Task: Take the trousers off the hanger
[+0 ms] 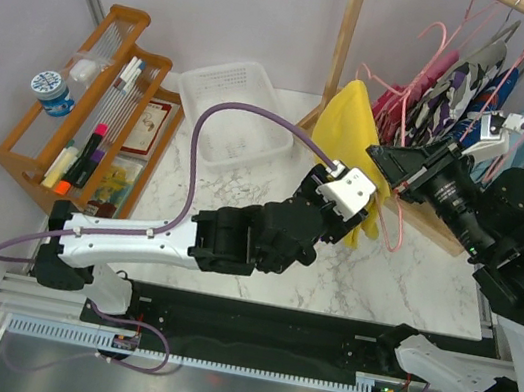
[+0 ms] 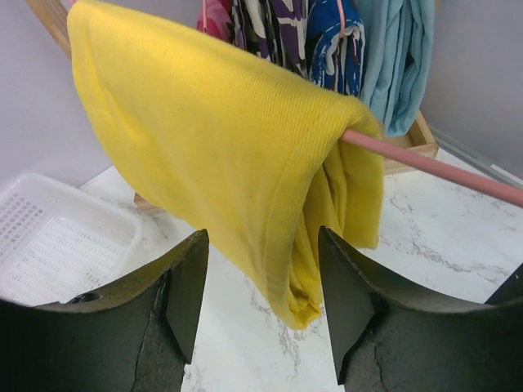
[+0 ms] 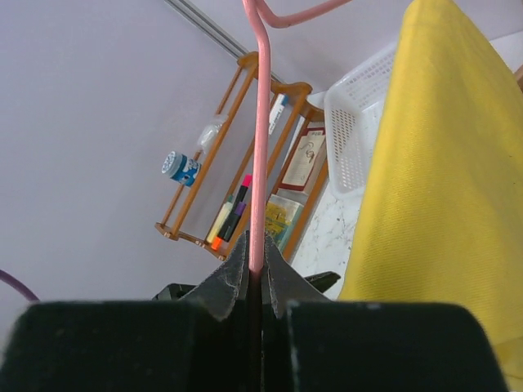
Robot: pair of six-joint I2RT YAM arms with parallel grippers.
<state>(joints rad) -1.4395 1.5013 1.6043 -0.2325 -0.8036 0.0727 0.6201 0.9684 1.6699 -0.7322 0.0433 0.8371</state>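
While the right gripper (image 3: 257, 265) is clamped on the pink hanger (image 3: 260, 122) wire, the left gripper (image 2: 261, 238) stands released, jaws apart and empty. In the left wrist view, the yellow trousers (image 2: 229, 147) hang folded over the hanger's bar at 12 o'clock from that gripper. The bar runs from 10 to 4 o'clock. The left arm is nearer and free, so the pull probably falls to it.

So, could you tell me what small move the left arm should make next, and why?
Probably ease the left gripper forward and close it on the yellow trousers. Its jaws stand open just short of the cloth, which drapes over the hanger, while the right gripper is shut on the hanger's wire.
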